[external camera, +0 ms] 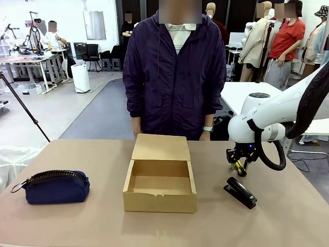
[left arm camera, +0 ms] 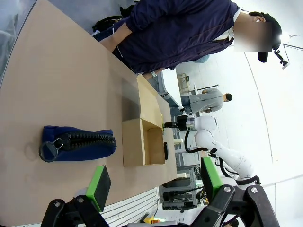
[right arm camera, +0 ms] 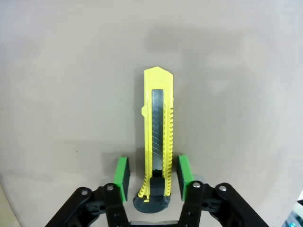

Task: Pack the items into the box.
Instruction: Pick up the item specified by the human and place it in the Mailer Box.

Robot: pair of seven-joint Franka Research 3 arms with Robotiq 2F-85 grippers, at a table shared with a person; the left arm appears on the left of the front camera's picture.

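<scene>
Desk: a tan top that carries everything; a person stands at its far edge with arms down.
Box: plain cardboard, in the middle of the desk. The flap lid is folded back toward the far edge and the inside is bare.
Pouch: navy fabric with a black zipper on top and the ring pull pointing at the left edge. It lies toward the near-left corner, well apart from the box.
Left pincer: the green pads are spread wide with nothing between them. It hangs above the desk's left side, looking over the pouch and box.
Right pincer: it is low over the right part of the desk. The pads are parted and straddle the knife's rear end, with a gap showing on each side, so there is no grip yet.
Stapler: black, near the right edge and just on the near side of the right pincer.
Utility knife: slim and yellow, lying flat on the desk, its tip pointing away from the wrist.
Step in hand: picking up the knife, seemingly the first item, since nothing is packed.
Next move: the pads need to close squarely on the narrow handle. Then comes a lift and a carry left over the box wall for a low release.
</scene>
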